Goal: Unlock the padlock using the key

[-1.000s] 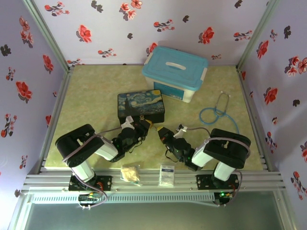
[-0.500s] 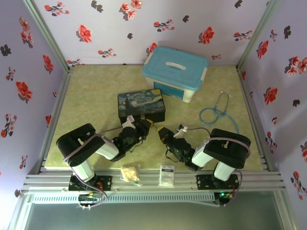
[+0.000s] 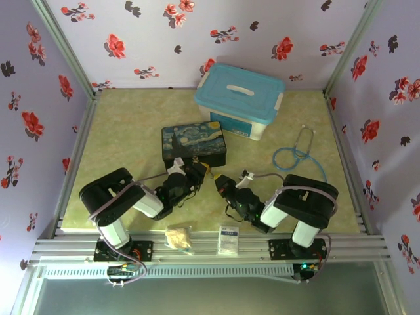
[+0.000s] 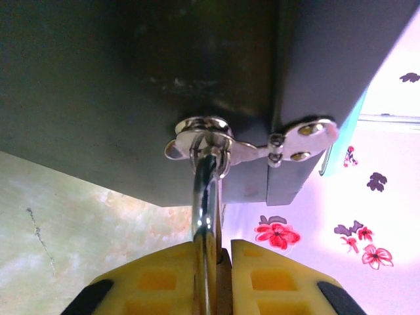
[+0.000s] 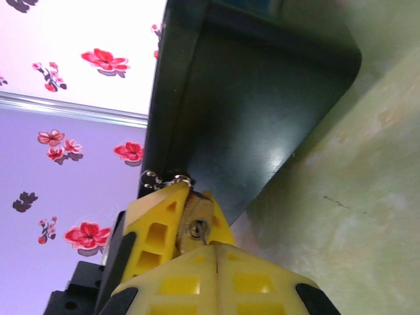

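At the middle of the pale green marbled table [image 3: 131, 131], a dark blue rectangular box painted with a swirling night sky [image 3: 193, 144] is met on its near side by both arms. The left gripper [image 4: 215, 252] is closed on the small brass-gold padlock [image 5: 191, 211], whose body is pinched between the yellow fingers [image 4: 157, 279]. The padlock is thereby steadied, apparently so that it cannot swing when a key is pushed in. Its thin silver shackle [image 4: 205, 190] is threaded through the staple of the silver hasp [image 4: 262, 146] on the box front, so the padlock is hung there, locked, well above the table. The underside is turned towards the right arm, and the small round keyhole [image 5: 195, 228] is presented squarely to it. The right gripper [image 5: 216, 252] is held just beside the padlock with its yellow fingers pressed together. The thin silvery key cannot be made out between them, so whether it is gripped there cannot be told. Insertion is judged to be the step in hand.
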Tool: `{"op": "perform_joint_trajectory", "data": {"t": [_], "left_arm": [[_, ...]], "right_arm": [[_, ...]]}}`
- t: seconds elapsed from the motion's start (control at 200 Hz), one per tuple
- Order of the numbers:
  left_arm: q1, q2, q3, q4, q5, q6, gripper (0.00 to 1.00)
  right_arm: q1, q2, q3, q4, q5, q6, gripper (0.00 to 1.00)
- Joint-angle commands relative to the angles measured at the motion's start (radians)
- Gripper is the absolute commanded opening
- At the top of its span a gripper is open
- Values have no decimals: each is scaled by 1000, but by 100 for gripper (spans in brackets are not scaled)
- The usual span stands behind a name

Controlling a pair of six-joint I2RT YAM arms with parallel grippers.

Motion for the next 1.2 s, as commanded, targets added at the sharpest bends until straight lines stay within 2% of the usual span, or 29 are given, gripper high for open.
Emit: {"op": "perform_joint_trajectory", "data": {"t": [0.0,0.055,0.66,1.195], "left_arm": [[-3,-35,29,82,50,13,0],[-4,-32,28,82,54,11,0],[-15,86,34,76,92,18,0],[-33,26,31,76,104,9,0]], "right_arm": [[-39,36,31,15,-88,19,0],[-46,39,32,15,-117,17,0],[-52,40,21,14,-125,7,0],[-62,105,33,14,-126,3,0]]}}
